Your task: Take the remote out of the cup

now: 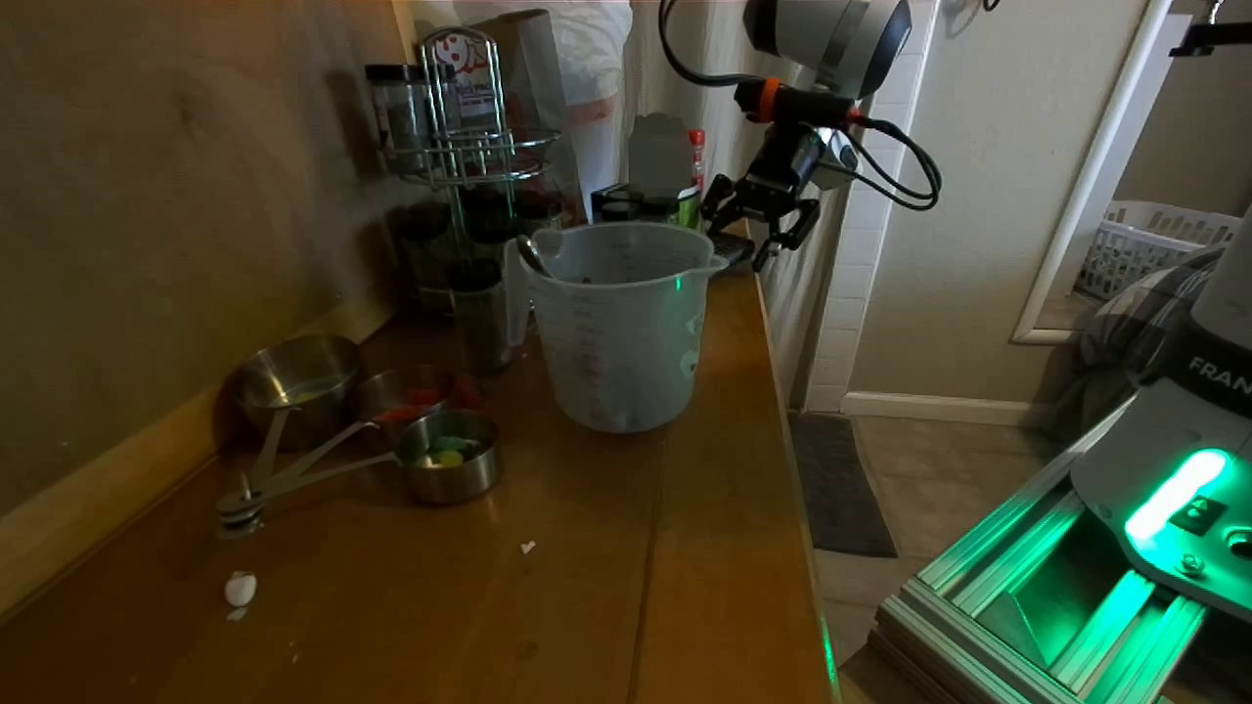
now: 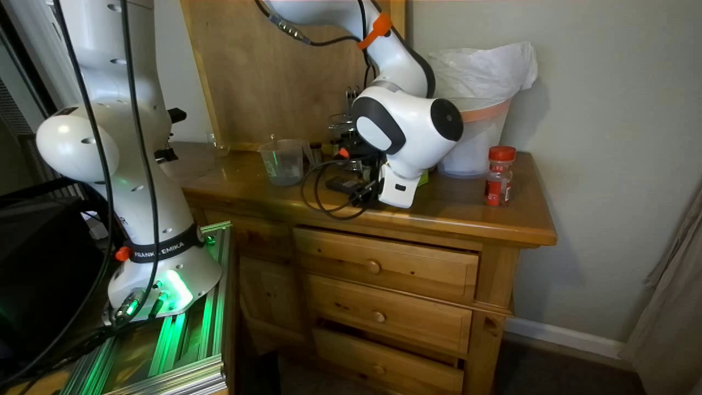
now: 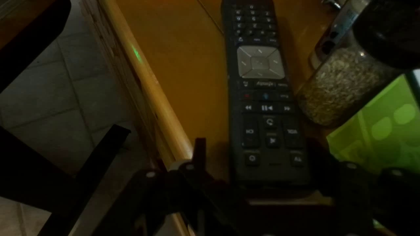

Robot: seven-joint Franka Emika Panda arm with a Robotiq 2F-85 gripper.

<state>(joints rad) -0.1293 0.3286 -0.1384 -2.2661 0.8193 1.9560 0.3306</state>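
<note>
The black remote (image 3: 267, 95) lies face up on the wooden top, outside the cup, with its near end towards me in the wrist view. It also shows as a dark bar in both exterior views (image 1: 732, 250) (image 2: 341, 184). My gripper (image 3: 259, 150) is open, with its fingers either side of the remote's near end. A gap shows at the left finger; the right finger is close to the remote's edge, and I cannot tell whether it touches. The translucent cup (image 1: 626, 342) stands upright with a metal handle leaning at its rim; it also shows in an exterior view (image 2: 284, 162).
A herb jar (image 3: 344, 75) and a green packet (image 3: 377, 121) stand close right of the remote. The top's edge (image 3: 154, 88) runs along its left. A wire spice rack (image 1: 469, 147), metal measuring cups (image 1: 450, 460) and a red-capped bottle (image 2: 499, 175) stand around.
</note>
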